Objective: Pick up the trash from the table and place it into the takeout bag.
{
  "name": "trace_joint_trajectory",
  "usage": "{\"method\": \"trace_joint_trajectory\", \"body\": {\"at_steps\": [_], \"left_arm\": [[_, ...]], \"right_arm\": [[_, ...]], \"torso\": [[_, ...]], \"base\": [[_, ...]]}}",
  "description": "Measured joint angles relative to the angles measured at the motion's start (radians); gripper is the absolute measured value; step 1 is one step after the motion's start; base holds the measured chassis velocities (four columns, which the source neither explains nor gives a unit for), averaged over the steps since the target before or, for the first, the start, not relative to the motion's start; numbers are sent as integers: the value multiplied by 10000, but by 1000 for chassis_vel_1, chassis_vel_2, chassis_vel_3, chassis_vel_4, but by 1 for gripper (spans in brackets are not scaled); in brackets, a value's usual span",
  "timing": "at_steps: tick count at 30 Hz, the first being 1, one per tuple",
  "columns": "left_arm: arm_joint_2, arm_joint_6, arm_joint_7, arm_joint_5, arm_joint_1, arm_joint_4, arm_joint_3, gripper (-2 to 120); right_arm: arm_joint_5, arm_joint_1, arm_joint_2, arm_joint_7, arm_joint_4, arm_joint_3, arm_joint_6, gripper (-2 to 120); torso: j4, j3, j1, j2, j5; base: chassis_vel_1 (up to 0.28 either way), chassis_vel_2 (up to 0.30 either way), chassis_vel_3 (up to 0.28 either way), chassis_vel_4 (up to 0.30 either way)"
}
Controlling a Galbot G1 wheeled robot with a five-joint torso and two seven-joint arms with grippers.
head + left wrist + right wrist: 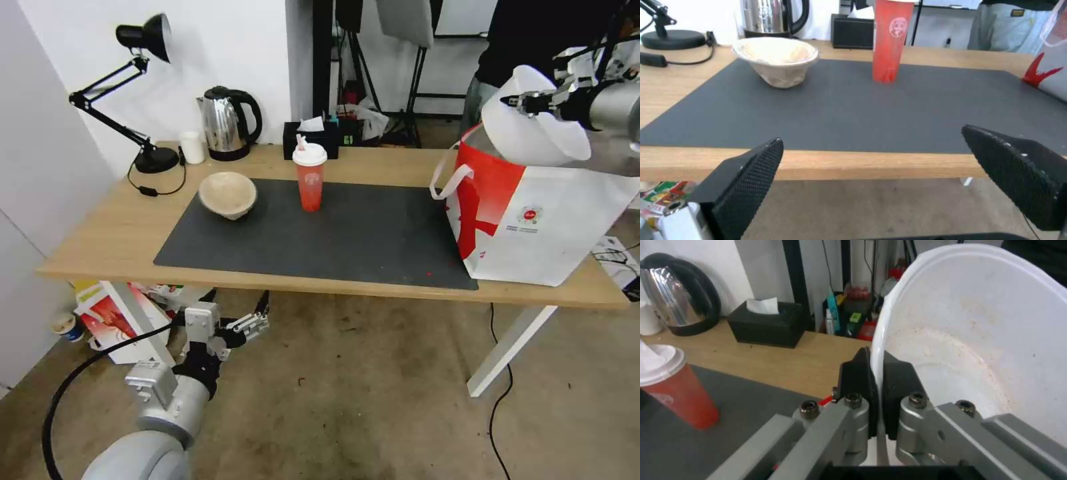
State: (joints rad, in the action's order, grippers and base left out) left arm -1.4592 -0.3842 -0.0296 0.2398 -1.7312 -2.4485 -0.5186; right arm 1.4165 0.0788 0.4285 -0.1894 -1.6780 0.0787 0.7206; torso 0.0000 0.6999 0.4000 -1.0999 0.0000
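Observation:
My right gripper (515, 102) is shut on the rim of the large white plastic bowl (533, 130), holding it tilted in the air over the open mouth of the takeout bag (533, 220), which stands at the table's right end. The right wrist view shows the black pads (858, 373) pinching the bowl's (978, 333) rim. The red drink cup (310, 177) with a white lid stands upright on the grey mat (373, 240). A beige paper-pulp bowl (228, 194) sits to its left. My left gripper (257, 325) is held open in front of the table's front edge, a little higher than the table top; its fingers (751, 173) are spread wide.
Along the table's (107, 247) back edge stand a black desk lamp (143, 93), a small white cup (193, 147), a steel kettle (227, 123) and a black tissue box (310, 139). A red-and-white paper bag (113, 317) lies on the floor under the table. A person stands behind the bag.

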Motion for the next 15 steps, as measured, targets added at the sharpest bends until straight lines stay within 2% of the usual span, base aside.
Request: {"method": "trace_joint_trajectory", "body": {"at_steps": [15], "left_arm": [[-15, 1, -2, 33, 84, 28, -26, 100]], "right_arm": [[-306, 245, 119, -173, -197, -97, -3, 0]], "torso": [[0, 1, 1, 0, 1]], "base": [[0, 0, 0, 0]]}}
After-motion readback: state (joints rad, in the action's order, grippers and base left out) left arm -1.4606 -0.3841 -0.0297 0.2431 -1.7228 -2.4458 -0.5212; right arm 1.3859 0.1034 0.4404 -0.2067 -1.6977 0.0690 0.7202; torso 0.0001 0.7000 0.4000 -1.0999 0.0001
